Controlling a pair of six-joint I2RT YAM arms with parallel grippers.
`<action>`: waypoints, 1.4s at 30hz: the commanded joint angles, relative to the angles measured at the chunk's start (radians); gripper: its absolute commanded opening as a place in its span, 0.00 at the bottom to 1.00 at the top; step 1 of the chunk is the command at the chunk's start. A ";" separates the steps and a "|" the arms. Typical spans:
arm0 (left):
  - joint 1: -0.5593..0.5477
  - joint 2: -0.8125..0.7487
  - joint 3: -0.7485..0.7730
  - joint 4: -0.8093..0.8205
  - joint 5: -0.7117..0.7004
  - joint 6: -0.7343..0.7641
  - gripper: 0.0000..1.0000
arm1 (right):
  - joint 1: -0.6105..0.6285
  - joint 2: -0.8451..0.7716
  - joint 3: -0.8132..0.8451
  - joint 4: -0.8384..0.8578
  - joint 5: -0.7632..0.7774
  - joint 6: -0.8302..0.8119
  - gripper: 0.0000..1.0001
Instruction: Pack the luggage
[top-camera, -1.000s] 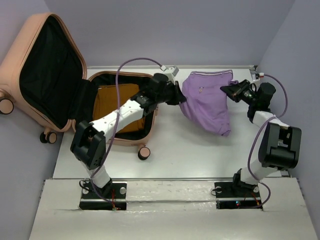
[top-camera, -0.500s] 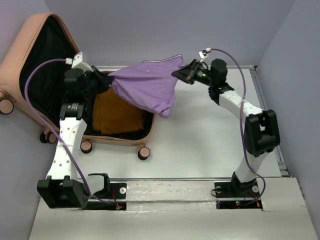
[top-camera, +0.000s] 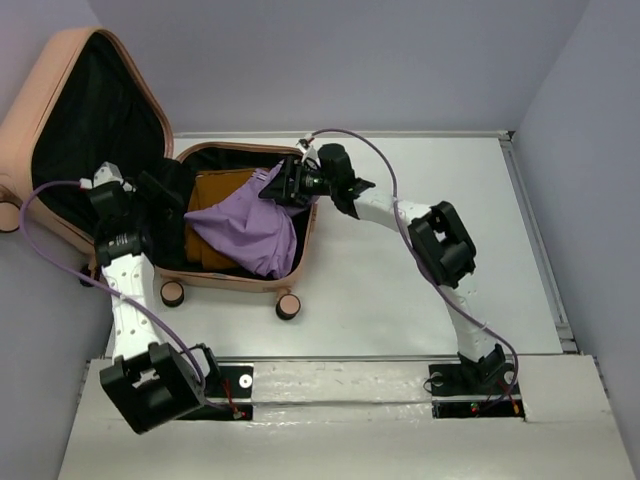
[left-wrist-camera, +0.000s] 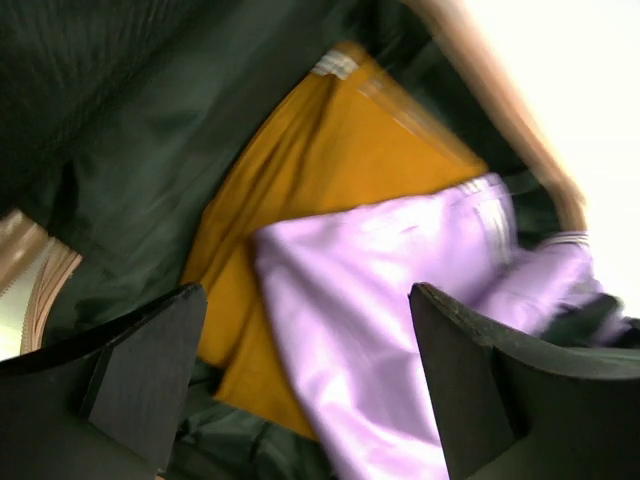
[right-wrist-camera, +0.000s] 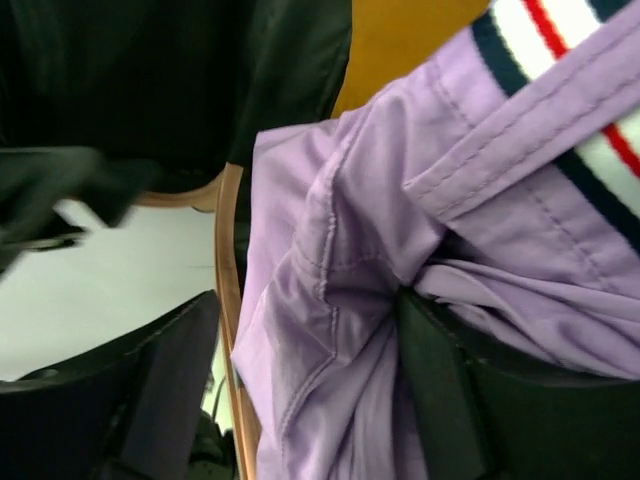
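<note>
The luggage (top-camera: 90, 130) lies open. Inside it, soft purple shorts (top-camera: 245, 225) drape over an orange garment (top-camera: 215, 190); the right gripper (top-camera: 285, 183) is letting go of them, and the left gripper (left-wrist-camera: 300, 390) gapes empty.

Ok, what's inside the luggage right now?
In the luggage lies a mustard-orange garment, with the purple garment draped over most of it and over the right rim. The right gripper is letting go of the purple cloth. Anything beneath the orange piece is hidden.

A robot test cell in a lab is suggested: a white table (top-camera: 400, 300) is enclosed by plain lavender walls (top-camera: 400, 60), with two arms bolted to a base plate (top-camera: 340, 385).
</note>
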 joint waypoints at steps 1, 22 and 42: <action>-0.016 -0.134 0.127 0.009 0.019 -0.003 0.94 | -0.015 -0.058 0.095 -0.290 0.087 -0.179 0.81; -0.383 0.152 0.049 -0.054 -0.357 0.119 0.99 | -0.055 -0.271 0.033 -0.634 0.515 -0.475 1.00; -0.299 0.149 -0.049 0.023 -0.194 0.122 0.06 | -0.015 0.055 0.419 -0.569 0.215 -0.476 0.14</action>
